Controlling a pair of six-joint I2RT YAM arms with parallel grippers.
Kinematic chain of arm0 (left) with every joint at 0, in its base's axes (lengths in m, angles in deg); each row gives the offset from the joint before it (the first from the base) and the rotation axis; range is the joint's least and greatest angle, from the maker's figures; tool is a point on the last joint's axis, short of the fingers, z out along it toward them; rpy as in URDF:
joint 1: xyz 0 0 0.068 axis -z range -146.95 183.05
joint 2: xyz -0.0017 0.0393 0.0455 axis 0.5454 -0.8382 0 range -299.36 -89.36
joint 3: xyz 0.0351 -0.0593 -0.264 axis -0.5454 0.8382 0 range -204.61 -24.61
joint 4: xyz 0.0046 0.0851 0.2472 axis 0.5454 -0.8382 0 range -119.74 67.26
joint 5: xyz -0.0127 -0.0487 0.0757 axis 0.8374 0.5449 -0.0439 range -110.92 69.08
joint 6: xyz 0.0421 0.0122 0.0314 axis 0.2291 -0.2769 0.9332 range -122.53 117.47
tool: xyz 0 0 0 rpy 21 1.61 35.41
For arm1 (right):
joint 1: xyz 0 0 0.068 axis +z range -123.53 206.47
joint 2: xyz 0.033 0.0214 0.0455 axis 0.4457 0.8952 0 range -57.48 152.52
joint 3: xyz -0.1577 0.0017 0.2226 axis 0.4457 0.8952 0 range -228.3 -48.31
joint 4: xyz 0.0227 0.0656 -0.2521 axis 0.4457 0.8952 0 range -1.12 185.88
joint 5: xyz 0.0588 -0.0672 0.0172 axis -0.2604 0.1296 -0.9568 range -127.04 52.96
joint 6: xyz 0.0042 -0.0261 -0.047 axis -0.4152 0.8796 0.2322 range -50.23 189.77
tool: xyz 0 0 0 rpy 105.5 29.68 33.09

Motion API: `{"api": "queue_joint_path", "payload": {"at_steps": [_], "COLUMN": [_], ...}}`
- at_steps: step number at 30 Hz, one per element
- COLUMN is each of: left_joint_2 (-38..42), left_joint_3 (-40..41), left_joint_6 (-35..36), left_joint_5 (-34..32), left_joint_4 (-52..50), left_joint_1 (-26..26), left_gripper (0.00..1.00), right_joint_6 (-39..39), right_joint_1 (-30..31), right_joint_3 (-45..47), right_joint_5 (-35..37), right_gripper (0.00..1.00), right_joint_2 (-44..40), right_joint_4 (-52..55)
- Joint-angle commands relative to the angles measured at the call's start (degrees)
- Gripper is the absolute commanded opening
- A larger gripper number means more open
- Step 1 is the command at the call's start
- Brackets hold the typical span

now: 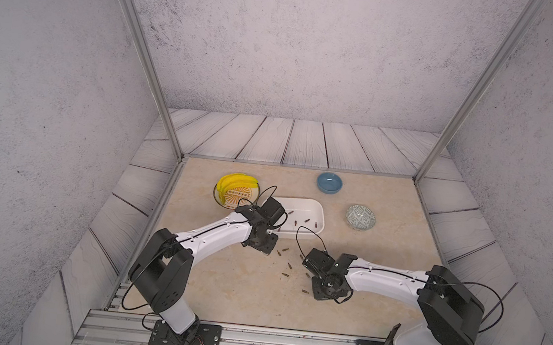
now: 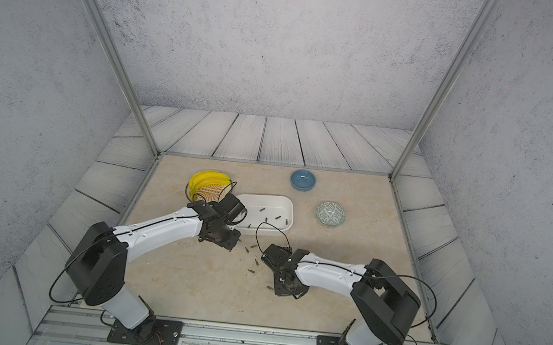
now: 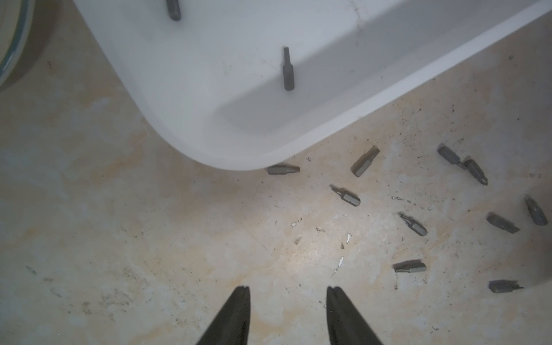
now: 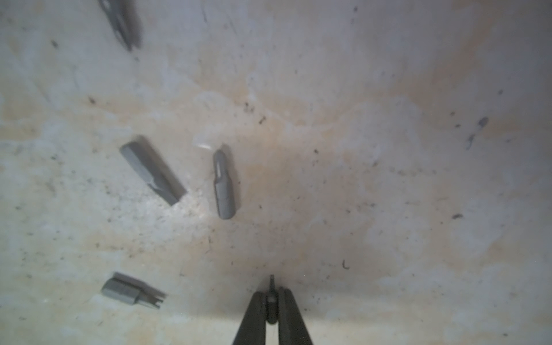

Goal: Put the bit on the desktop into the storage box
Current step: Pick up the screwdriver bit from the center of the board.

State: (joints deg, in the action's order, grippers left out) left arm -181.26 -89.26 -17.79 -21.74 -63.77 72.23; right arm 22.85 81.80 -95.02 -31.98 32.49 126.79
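Several grey bits (image 3: 346,197) lie scattered on the beige desktop (image 1: 237,298), between my two wrists and just in front of the white storage box (image 1: 303,206). The box (image 3: 298,131) holds several bits (image 3: 288,70). My left gripper (image 3: 288,288) is open over bare desktop near the box's corner, with nothing between its fingers. My right gripper (image 4: 271,291) is shut on a small bit (image 4: 271,301), whose thin tip pokes out past the fingertips, low over the desktop. More loose bits (image 4: 224,185) lie beyond it. In both top views the wrists hide the fingers.
A yellow patterned plate (image 1: 236,190) sits at the box's left end, close behind my left wrist (image 1: 258,227). A blue bowl (image 1: 329,182) stands at the back. A grey-green patterned bowl (image 1: 360,217) sits right of the box. Grey plank panels border the desktop.
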Motion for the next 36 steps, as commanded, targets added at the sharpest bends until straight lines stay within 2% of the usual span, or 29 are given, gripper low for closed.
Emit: {"api": "queue_joint_path", "payload": {"at_steps": [1,6,11,22,31,36], "left_joint_2": [2.7,3.8,4.9,5.7,8.3,9.2], "left_joint_3": [1.9,3.6,5.8,9.9,13.1,13.9], "left_joint_6": [-0.9,-1.5,-2.4,-5.1,-7.0,-8.0], "left_joint_5": [-1.0,-1.0,-2.1,-4.6,-4.9,-4.9], "left_joint_4": [-0.2,0.1,1.4,5.6,7.7,8.2], "left_joint_1": [0.7,1.1,2.6,7.0,8.4,9.1], "left_gripper": [0.47,0.46,0.46,0.46,0.46,0.46], "right_joint_6": [-0.2,-0.2,0.3,7.2,18.6,23.0], "right_joint_1": [-0.1,0.0,-0.3,-4.9,-13.8,-16.3], "right_joint_3": [2.6,2.9,1.6,-11.9,-30.0,-42.4], "right_joint_5": [-0.8,-0.3,1.3,6.2,6.7,6.9], "right_gripper": [0.09,0.00,0.00,0.00,0.00,0.00], "right_joint_2": [5.2,4.5,1.3,-2.8,2.1,8.9], "right_joint_4": [-1.0,-0.8,0.8,10.5,14.6,16.8]}}
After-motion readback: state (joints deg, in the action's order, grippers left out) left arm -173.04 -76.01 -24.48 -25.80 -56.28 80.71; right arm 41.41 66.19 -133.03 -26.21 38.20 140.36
